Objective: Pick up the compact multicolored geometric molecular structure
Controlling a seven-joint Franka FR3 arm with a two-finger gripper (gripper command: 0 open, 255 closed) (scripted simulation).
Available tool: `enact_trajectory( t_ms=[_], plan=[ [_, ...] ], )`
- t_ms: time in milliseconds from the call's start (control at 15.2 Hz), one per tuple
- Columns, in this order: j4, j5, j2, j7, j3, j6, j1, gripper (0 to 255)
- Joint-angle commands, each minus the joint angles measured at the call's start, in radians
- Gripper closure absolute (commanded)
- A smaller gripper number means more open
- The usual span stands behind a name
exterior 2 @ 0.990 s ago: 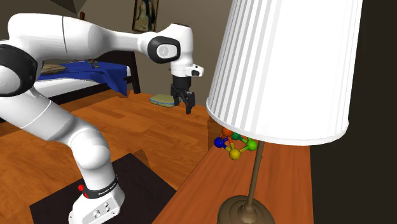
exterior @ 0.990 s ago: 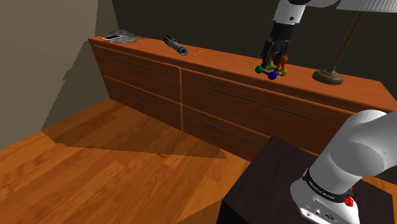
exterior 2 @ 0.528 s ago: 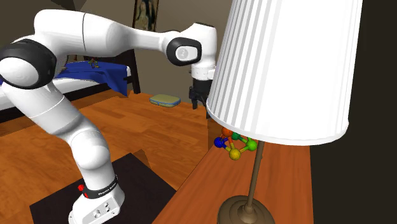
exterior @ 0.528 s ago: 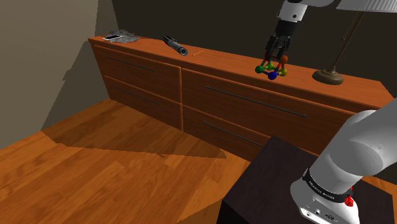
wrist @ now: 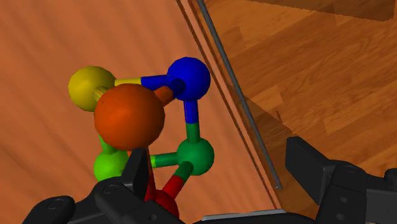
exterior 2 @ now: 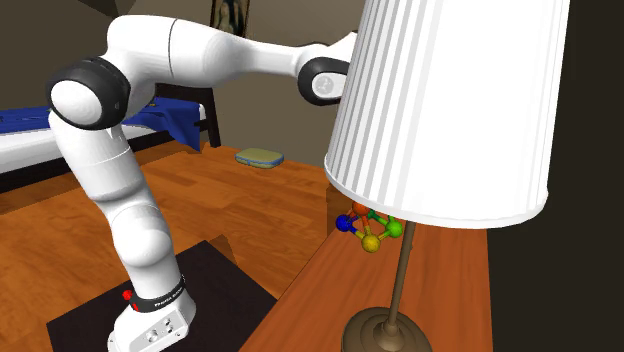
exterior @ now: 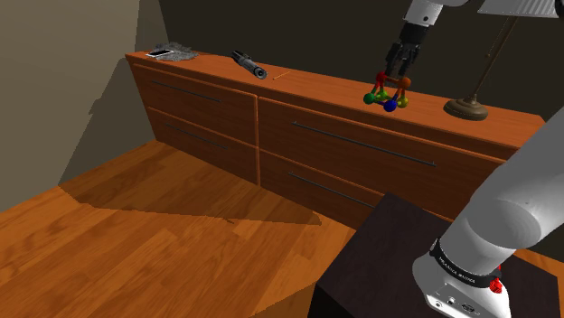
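The molecular structure [exterior: 389, 95] is a small cluster of orange, yellow, blue, green and red balls joined by coloured rods. It rests on the wooden dresser top [exterior: 307, 83] near the front edge. My black gripper [exterior: 395, 79] hangs right above it, pointing down. In the wrist view the gripper [wrist: 222, 172] is open: one finger [wrist: 137, 175] is beside the orange ball [wrist: 129, 116] and the red ball, the other finger [wrist: 308, 162] stands well off past the dresser's edge. The green ball [wrist: 195, 156] lies between them, unclasped. The structure [exterior 2: 370, 228] peeks out under the lamp shade.
A table lamp stands close by the structure, its base [exterior: 465, 109] on the dresser and its big white shade [exterior 2: 450, 110] covering my hand in the second exterior view. A dark cylinder [exterior: 249, 64] and a grey pile [exterior: 170, 51] lie farther along the dresser. Below is wooden floor.
The hand has moved toward the lamp and come over the structure. In the second exterior view it has slid behind the shade. The structure has not moved.
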Motion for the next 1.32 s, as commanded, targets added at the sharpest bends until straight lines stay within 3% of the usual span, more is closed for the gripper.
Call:
enact_trajectory(
  t_ms=[0, 132, 726, 792, 1254],
  plan=[
    [0.064, 0.05, 0.076, -0.057, -0.036, -0.006, -0.015, 0],
    [0.126, 0.096, 0.14, -0.101, -0.06, -0.022, -0.034, 0],
    [0.025, 0.099, 0.139, -0.116, -0.056, 0.079, -0.034, 0],
    [0.022, 0.098, 0.138, -0.114, -0.055, 0.081, -0.033, 255],
    [0.023, 0.099, 0.139, -0.115, -0.056, 0.081, -0.033, 255]
  ],
)
